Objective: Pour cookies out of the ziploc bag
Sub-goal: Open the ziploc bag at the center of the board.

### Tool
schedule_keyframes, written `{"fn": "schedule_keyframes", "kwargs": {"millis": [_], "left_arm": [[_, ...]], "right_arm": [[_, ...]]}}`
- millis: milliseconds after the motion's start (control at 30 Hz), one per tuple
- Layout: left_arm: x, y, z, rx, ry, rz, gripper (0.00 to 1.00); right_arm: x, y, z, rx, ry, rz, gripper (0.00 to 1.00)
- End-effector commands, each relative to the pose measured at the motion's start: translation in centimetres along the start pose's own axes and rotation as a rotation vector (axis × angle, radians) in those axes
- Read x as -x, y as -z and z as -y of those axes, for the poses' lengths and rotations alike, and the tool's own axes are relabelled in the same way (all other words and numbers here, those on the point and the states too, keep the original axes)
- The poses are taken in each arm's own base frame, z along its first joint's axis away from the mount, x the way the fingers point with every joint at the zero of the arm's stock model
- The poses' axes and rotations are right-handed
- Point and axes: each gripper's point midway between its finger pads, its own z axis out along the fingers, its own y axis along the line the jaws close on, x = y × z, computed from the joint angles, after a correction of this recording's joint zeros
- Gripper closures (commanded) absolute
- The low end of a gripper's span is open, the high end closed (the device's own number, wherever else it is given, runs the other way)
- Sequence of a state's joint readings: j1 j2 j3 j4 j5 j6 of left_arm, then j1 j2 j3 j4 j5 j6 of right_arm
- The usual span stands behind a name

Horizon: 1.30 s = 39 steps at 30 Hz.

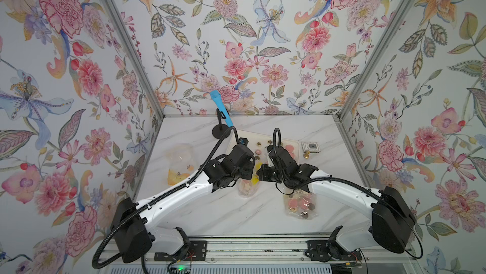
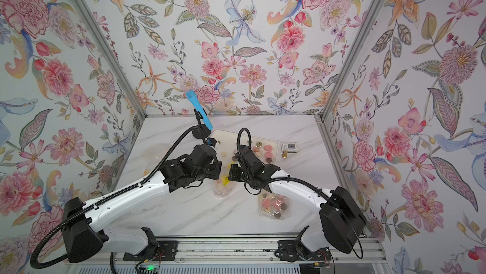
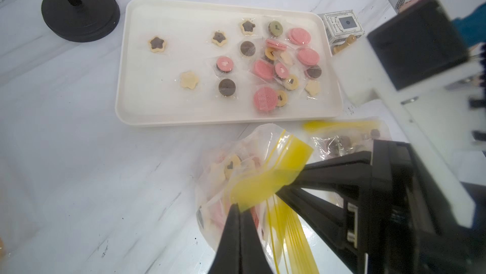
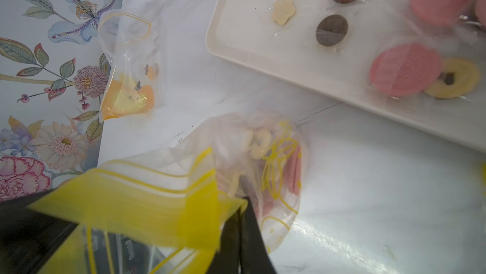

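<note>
I've got left gripper [image 3: 240,208] and right gripper [image 4: 243,201] both pinched on the zip [image 3: 263,184] of the bag [image 3: 209,183], mid-worktop beside the tray [image 3: 184,122], so I'd pull the mouth apart slowly, then tip the cookies [image 3: 231,165] in.

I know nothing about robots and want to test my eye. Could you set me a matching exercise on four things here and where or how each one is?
Things
1. white tray
2. filled zip bag between the arms
3. slack clear bag
4. blue microphone

Places and states
A. clipped on a black stand by the tray's back left corner
B. pinched at its yellow strip by the left gripper and the right gripper
C. holds loose wrapped cookies
D. lies alone on the robot's left side

Pairs: 1-C, 2-B, 3-D, 4-A
</note>
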State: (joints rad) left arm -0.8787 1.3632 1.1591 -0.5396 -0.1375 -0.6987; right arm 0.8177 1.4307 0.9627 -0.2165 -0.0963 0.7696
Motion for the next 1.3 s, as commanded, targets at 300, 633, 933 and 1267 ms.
{"fn": "schedule_keyframes", "kwargs": {"millis": [300, 633, 933, 1267], "left_arm": [[2.6, 2.6, -0.8, 0.052, -0.004, 0.089, 1.0], [3.1, 3.5, -1.1, 0.047, 0.003, 0.112, 1.0], [2.3, 2.3, -0.9, -0.028, 0.025, 0.088, 1.0], [2.1, 1.4, -0.8, -0.107, 0.058, 0.075, 1.0]], "right_arm": [[0.9, 5.5, 1.1, 0.04, -0.034, 0.101, 1.0], [1.4, 6.8, 4.3, -0.018, -0.069, 0.152, 1.0], [1.6, 7.2, 3.6, 0.014, 0.024, 0.157, 1.0], [2.2, 8.8, 1.4, 0.091, 0.249, 0.195, 0.49]]}}
